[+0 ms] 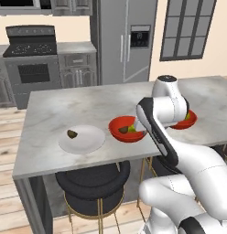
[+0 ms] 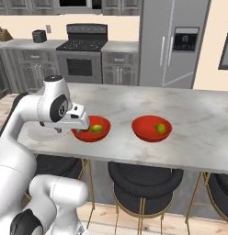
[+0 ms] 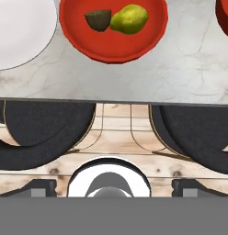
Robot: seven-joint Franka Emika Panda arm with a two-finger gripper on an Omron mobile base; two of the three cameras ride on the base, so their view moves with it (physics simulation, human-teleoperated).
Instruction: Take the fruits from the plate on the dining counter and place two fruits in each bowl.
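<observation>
The white plate (image 1: 83,139) lies on the dining counter (image 1: 65,107) towards its left end, close to the near edge, with one dark brown-olive fruit (image 1: 72,134) on its left part. Just right of the plate, apart from it, stands a red bowl (image 1: 121,129) holding a second dark fruit (image 3: 98,20) and a yellow-green pear-like fruit (image 3: 129,19), the two touching side by side. Further right along the counter sits the other red bowl (image 2: 151,128), well apart from the first, with one yellow-green fruit (image 2: 160,128) in it.

The gripper (image 2: 82,130) hangs short of the left-hand bowl, about over the counter's near edge, its fingers spread wide and nothing between them. In the left base view the white arm's elbow and forearm cross in front of the right side of that bowl and cover most of the far bowl, so only a red edge and a bit of green show there.

Under the counter's near edge stand round black stools (image 1: 92,185) on thin brass legs, over a pale wooden floor (image 1: 8,132). Beyond the counter are a grey steel refrigerator (image 1: 124,41), a dark stove with oven (image 1: 32,55), grey cabinets (image 1: 78,68) and a dark-framed window (image 1: 187,27) on the right wall.
</observation>
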